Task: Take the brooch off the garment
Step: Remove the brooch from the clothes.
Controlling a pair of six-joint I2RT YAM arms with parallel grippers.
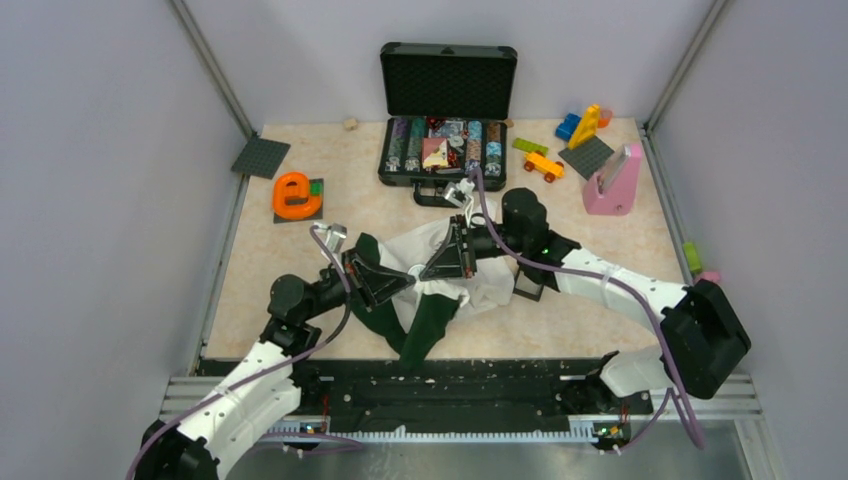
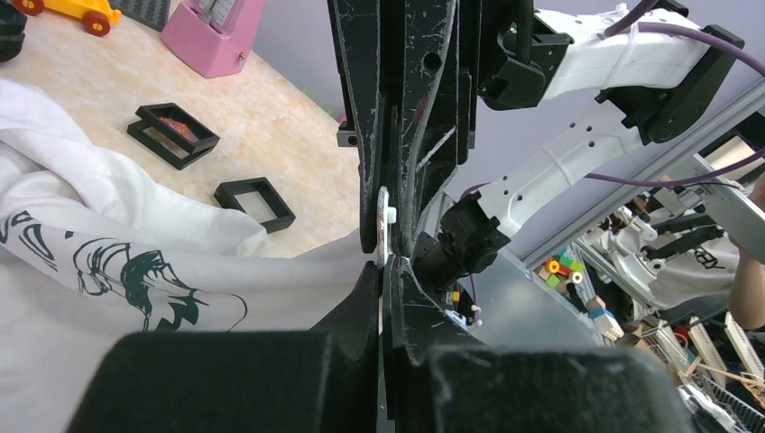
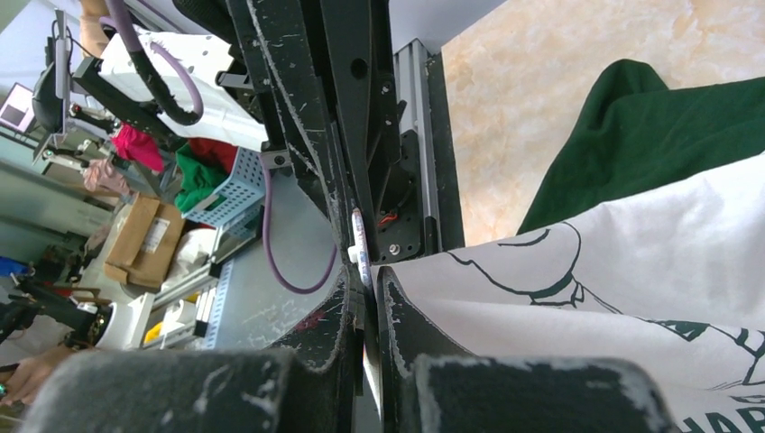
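The garment (image 1: pixel 440 262) is a white printed shirt with dark green sleeves, lying mid-table. It also shows in the left wrist view (image 2: pixel 108 271) and the right wrist view (image 3: pixel 631 262). My left gripper (image 1: pixel 404 284) and right gripper (image 1: pixel 428 270) meet tip to tip over its raised fold, both shut. A tiny thin piece, seen edge-on and pale with a reddish tint, sits where the tips meet; I take it for the brooch (image 3: pixel 360 245), also in the left wrist view (image 2: pixel 385 221). The right fingers pinch it. The left fingers (image 2: pixel 365 298) pinch it too.
An open black case (image 1: pixel 445 120) of chips stands behind the garment. An orange letter "e" (image 1: pixel 294 194) lies at the back left. An orange toy car (image 1: pixel 543 165), coloured bricks and a pink block (image 1: pixel 612 182) are at the back right. Two small black frames (image 2: pixel 171 133) lie by the shirt.
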